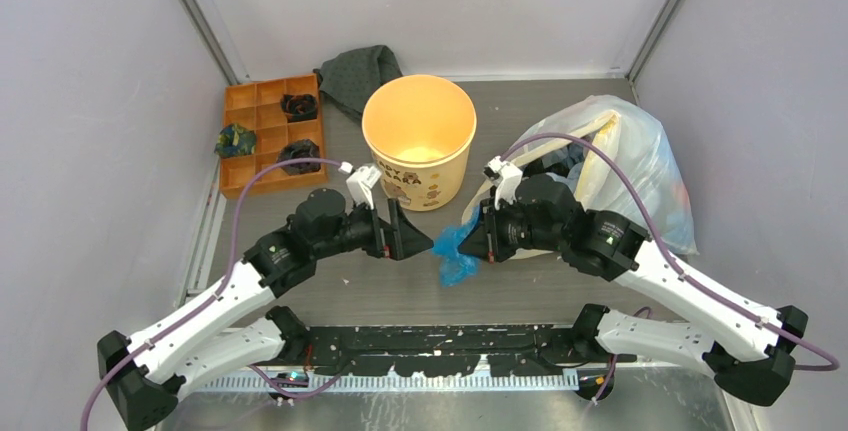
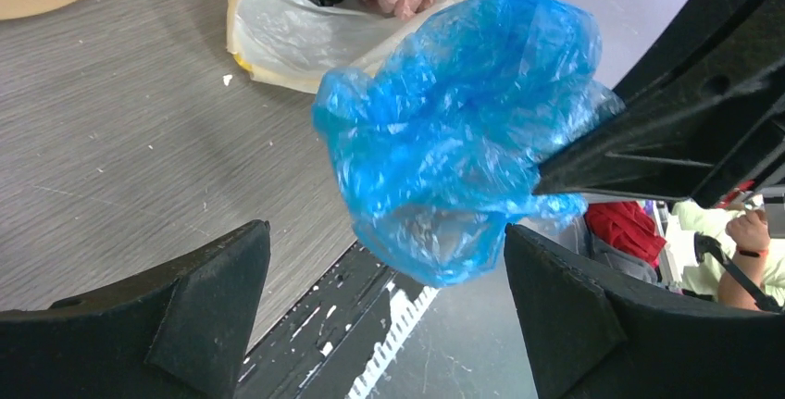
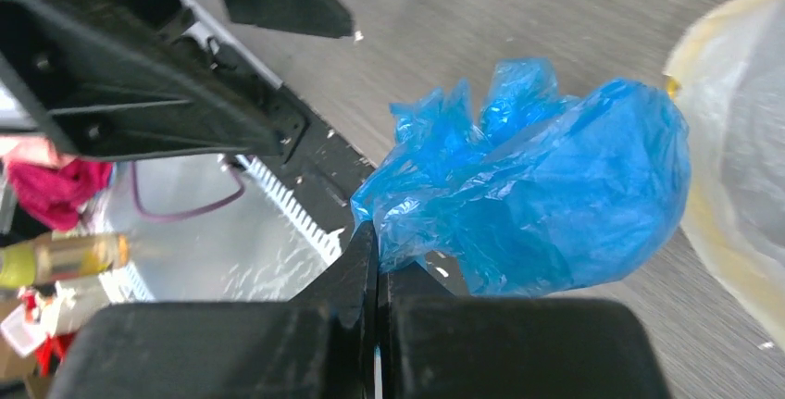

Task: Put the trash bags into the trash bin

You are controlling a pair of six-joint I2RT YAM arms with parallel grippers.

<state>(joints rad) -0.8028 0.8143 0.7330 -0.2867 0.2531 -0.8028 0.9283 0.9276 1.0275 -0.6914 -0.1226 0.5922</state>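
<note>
The crumpled light-blue trash bag hangs above the table between the two grippers. My right gripper is shut on an edge of it; in the right wrist view the bag bunches out from the closed tips of that gripper. My left gripper is open just left of the bag; in the left wrist view that gripper has the bag hanging a little beyond its spread fingers, not touching them. The cream-yellow trash bin stands upright behind, open.
A large whitish-clear sack with yellow patches lies at the right, holding dark and pink items. An orange compartment tray with small bundles sits back left. A dark cloth lies behind the bin. A black rail runs along the near edge.
</note>
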